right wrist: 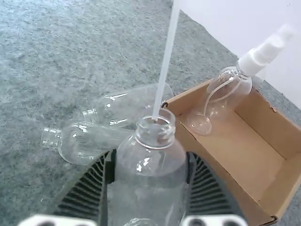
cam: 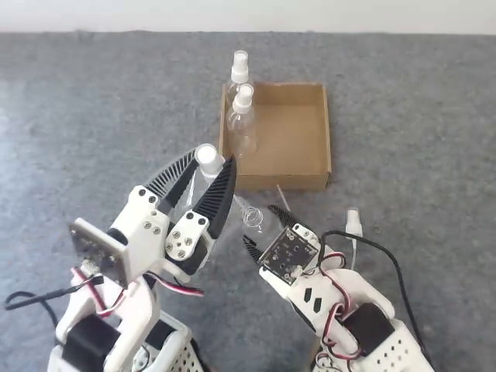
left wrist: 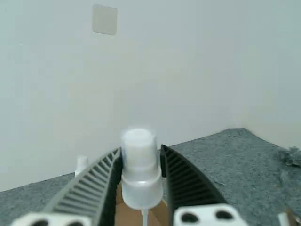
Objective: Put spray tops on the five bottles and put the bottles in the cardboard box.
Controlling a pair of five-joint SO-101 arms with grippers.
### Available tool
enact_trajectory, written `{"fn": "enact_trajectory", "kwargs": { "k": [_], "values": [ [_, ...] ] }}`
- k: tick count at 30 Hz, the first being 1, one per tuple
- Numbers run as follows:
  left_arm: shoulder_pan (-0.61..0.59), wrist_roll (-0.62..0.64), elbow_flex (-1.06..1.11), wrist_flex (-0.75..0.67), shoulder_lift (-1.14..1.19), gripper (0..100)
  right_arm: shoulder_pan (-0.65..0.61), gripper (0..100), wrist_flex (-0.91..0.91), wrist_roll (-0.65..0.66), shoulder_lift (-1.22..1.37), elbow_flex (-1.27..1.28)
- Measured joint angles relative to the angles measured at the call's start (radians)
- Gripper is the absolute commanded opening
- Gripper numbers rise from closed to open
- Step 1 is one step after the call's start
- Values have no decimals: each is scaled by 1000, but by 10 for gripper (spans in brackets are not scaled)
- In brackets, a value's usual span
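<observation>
My left gripper point(cam: 209, 164) point(left wrist: 140, 155) is shut on a white spray top point(cam: 207, 156) point(left wrist: 140, 169), held in the air. Its thin dip tube point(right wrist: 164, 61) reaches down into the open neck of a clear bottle point(right wrist: 150, 174) point(cam: 252, 217). My right gripper point(cam: 260, 225) point(right wrist: 150, 162) is shut on that bottle, in front of the cardboard box point(cam: 310, 132) point(right wrist: 244, 136). Two bottles with spray tops point(cam: 242, 124) point(cam: 239, 74) stand along the box's left side; one of them point(right wrist: 225, 89) shows in the right wrist view. Two topless bottles point(right wrist: 122, 106) point(right wrist: 80, 136) lie on the carpet beside the box.
A loose spray top point(cam: 353, 223) lies on the grey carpet to the right of my right arm. The right part of the box floor point(cam: 298, 136) is bare. A white wall runs along the carpet's far edge.
</observation>
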Motion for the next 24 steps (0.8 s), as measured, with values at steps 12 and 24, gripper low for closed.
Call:
{"fn": "enact_trajectory", "kwargs": {
  "k": [12, 24],
  "values": [
    [2, -3, 20, 0, 0, 19, 0, 41, 0, 0, 0, 0],
    [89, -3, 92, 0, 2, 19, 0, 41, 0, 0, 0, 0]
  ]
}}
